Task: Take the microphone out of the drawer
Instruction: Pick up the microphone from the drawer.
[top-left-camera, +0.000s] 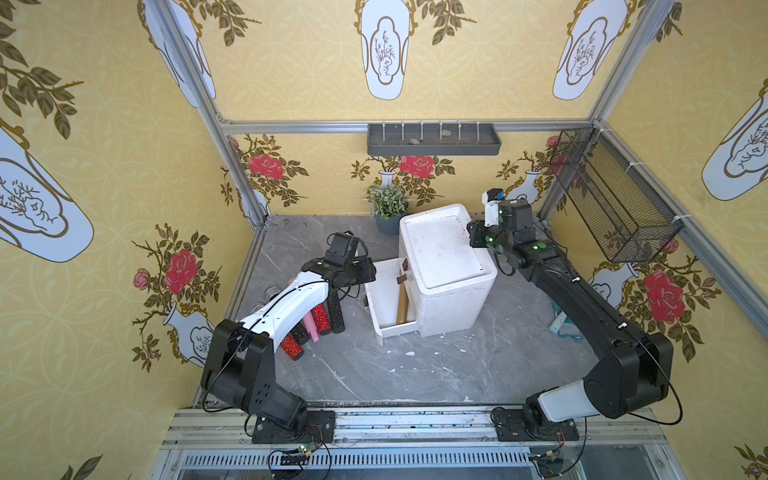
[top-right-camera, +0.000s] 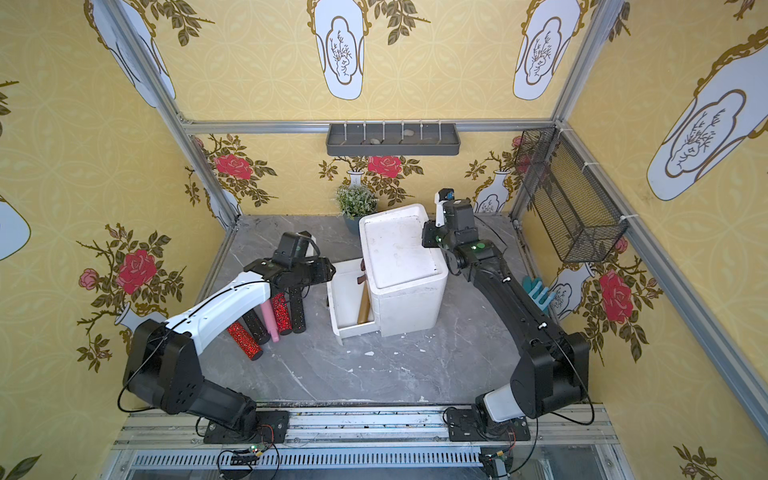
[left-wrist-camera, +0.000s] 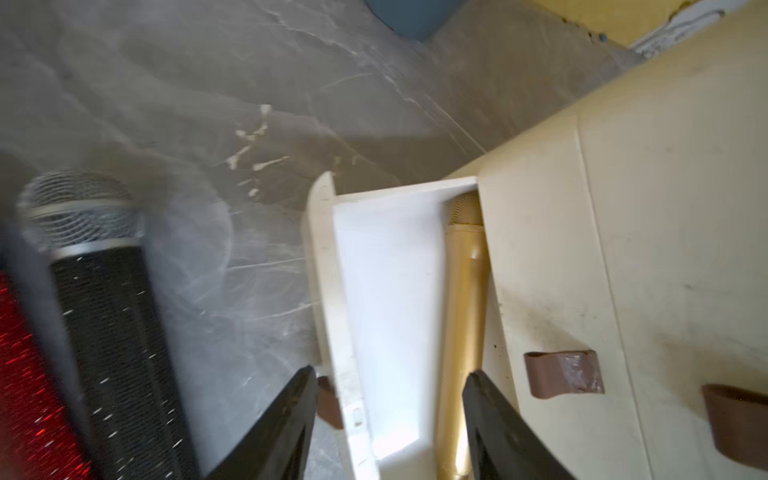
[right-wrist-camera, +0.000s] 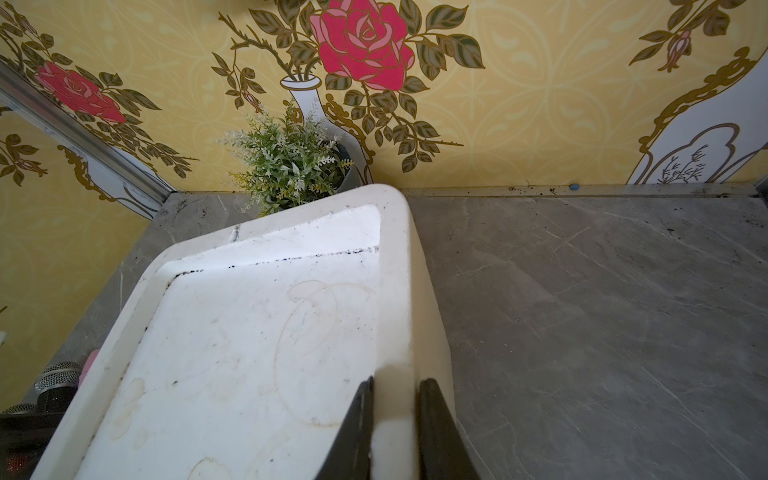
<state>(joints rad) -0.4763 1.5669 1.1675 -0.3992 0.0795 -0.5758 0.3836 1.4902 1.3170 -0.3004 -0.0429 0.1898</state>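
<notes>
A gold microphone lies in the pulled-out bottom drawer of a white cabinet, along the side nearest the cabinet body, its head tucked under the cabinet. My left gripper hovers open over the drawer's far end, holding nothing, with the gold handle just inside one finger. My right gripper is shut on the raised rim of the cabinet's top at its right edge.
Several other microphones, with red glitter, black and pink handles, lie on the marble table left of the drawer, under my left arm. A potted plant stands behind the cabinet. Brown handles stick out of the upper drawers. A teal object lies at the right.
</notes>
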